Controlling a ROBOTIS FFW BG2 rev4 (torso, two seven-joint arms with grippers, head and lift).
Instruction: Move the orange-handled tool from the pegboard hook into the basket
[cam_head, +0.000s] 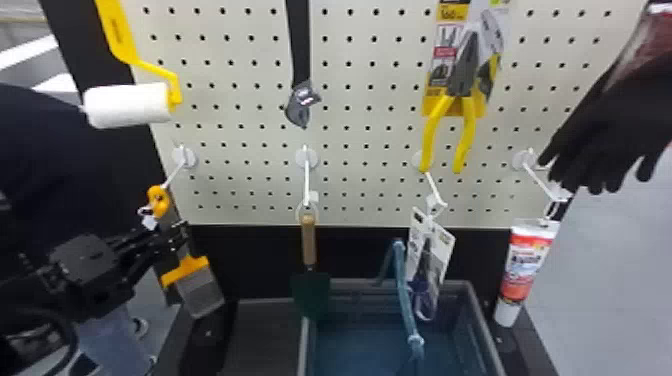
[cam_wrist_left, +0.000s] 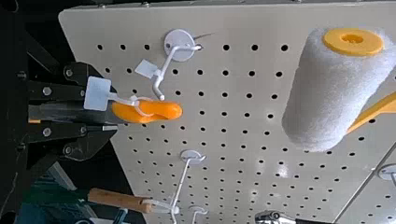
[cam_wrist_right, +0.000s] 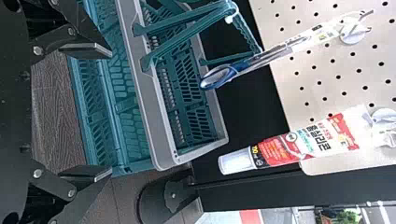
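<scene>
Pinching the orange-handled tool (cam_wrist_left: 168, 111) near a white hook (cam_wrist_left: 167, 63) is the left gripper (cam_head: 175, 242); the right gripper (cam_wrist_right: 110, 112) has fingers spread wide.

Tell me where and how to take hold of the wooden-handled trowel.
Probably by the middle of its wooden handle, straight from the front, one finger either side: it hangs upright below its hook, slim and unobstructed, while the green blade beneath is much wider.
</scene>
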